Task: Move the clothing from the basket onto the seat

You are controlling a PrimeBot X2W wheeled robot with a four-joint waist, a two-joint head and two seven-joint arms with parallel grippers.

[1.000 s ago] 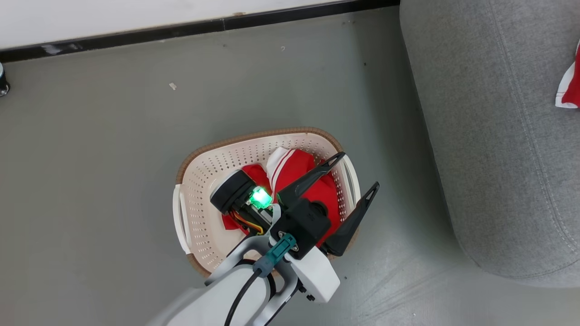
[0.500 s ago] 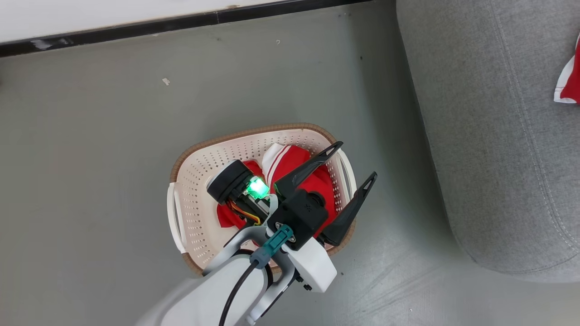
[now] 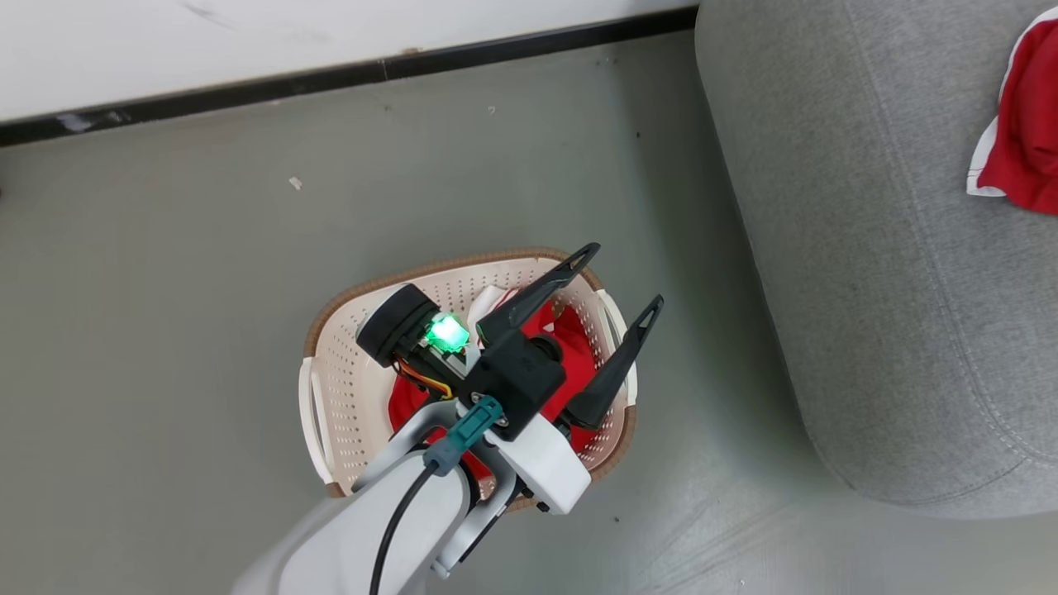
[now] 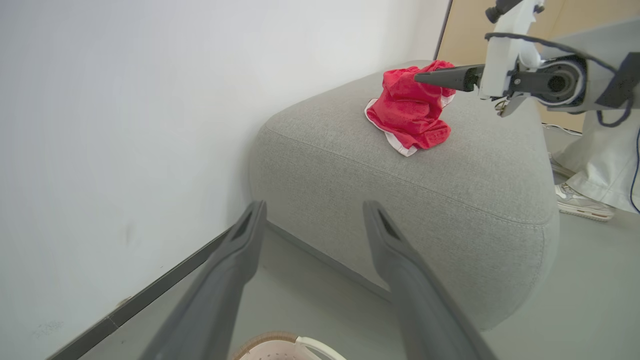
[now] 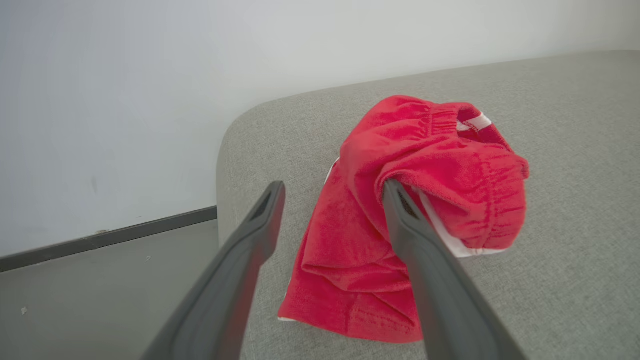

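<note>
Your right tool (image 5: 335,184) stands over the seat (image 5: 575,225) with its fingers spread wide. It clamps nothing, yet a fold of the crumpled garment (image 5: 380,225) hangs over one fingertip (image 5: 395,192). The other fingertip is clear of the cloth.

That garment lies in a loose heap on the seat's top, near its rounded end. It is bright red, soft, nubby fabric. You can see a gathered, elastic-looking band along its upper fold. A short white stripe shows beside the band, and white trim peeks out along the lower edges. Its bottom hem lies flat on the grey weave, with a stitched seam showing.

Your left tool (image 3: 624,273) is spread just as wide and holds nothing. It hangs above the basket (image 3: 343,388), over the side of it that faces the seat.

The basket sits on the grey floor (image 3: 165,289), near the seat's end but apart from it. It is cream and perforated, with a brown rim. A second garment (image 3: 579,351) lies inside it, the same bright red, with a white striped cuff partly hidden by the arm.

In the left wrist view, a person's shoe (image 4: 580,202) rests on the floor on the far side of the seat.
</note>
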